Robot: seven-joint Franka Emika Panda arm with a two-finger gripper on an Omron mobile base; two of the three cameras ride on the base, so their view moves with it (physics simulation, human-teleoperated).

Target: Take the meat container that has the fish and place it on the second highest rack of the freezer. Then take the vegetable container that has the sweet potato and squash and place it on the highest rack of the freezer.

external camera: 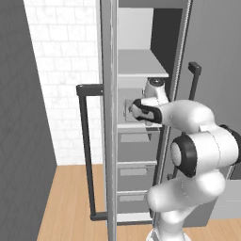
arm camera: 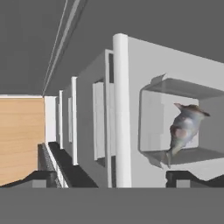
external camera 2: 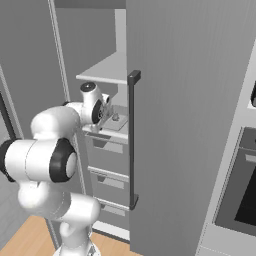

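On the freezer's (external camera: 141, 141) lower shelf, near its front edge, sits the meat container (arm camera: 175, 127) with the fish (arm camera: 186, 129) inside. Gripper (arm camera: 109, 179) jaws wide, holding nothing, so the tray looks released onto the second-highest rack.

We see a white tiled wall (external camera: 61, 70) and a light wooden floor (external camera: 70, 202), the floor lying well below the fingers. A tall grey cabinet door (external camera 2: 190, 125) with a dark bar handle (external camera 2: 133, 140) stands just beside them; further off, an oven's dark window (external camera 2: 247, 195).
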